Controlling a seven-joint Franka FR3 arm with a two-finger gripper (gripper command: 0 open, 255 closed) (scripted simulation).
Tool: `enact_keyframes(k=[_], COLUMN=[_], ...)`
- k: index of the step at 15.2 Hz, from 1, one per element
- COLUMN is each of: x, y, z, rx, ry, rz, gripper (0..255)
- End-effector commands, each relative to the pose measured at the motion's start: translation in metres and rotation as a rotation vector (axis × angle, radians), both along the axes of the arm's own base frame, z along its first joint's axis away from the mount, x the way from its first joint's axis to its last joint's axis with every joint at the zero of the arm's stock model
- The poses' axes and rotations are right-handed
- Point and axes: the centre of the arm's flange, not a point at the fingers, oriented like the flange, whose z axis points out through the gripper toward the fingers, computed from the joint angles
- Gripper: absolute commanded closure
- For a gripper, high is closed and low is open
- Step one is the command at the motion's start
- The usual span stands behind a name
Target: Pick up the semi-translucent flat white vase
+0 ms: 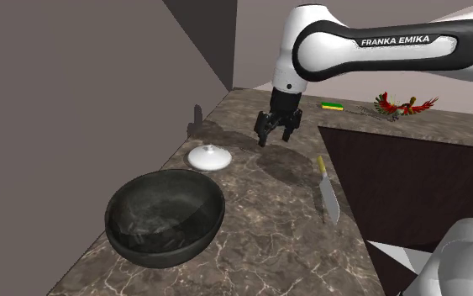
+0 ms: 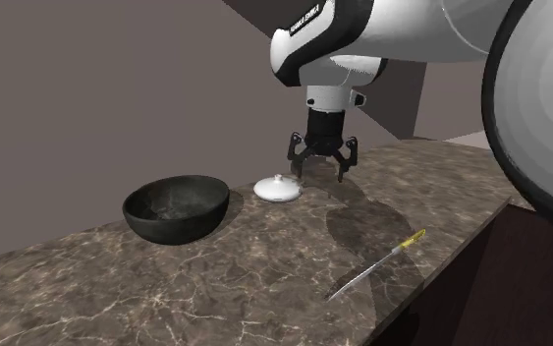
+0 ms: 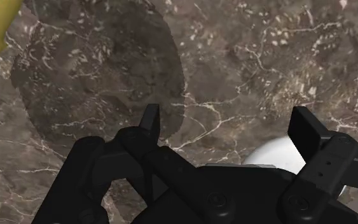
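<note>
Gripper (image 1: 277,128) is seen spread, nothing pinched, held above the marble counter (image 1: 264,225). White vase (image 1: 209,157) is located at its 8 o'clock in the shoulder view, untouched.

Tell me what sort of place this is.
Most likely a kitchen: a long brown veined stone countertop set against a wall carries a large dark round bowl, a silver-bladed yellow-handled knife and a yellow-and-green sponge at its far end.
</note>
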Motion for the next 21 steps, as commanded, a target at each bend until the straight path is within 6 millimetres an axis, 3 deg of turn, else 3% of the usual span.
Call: enact_keyframes(k=[1,15,21], x=[0.027,0.189,0.189], y=[0.015,0.109,0.109], z=[-0.003,-0.023,-0.054], rx=[-0.004,-0.044,-0.044], ry=[0.003,0.021,0.021], rz=[-0.003,-0.018,-0.018], gripper=[0,0,0])
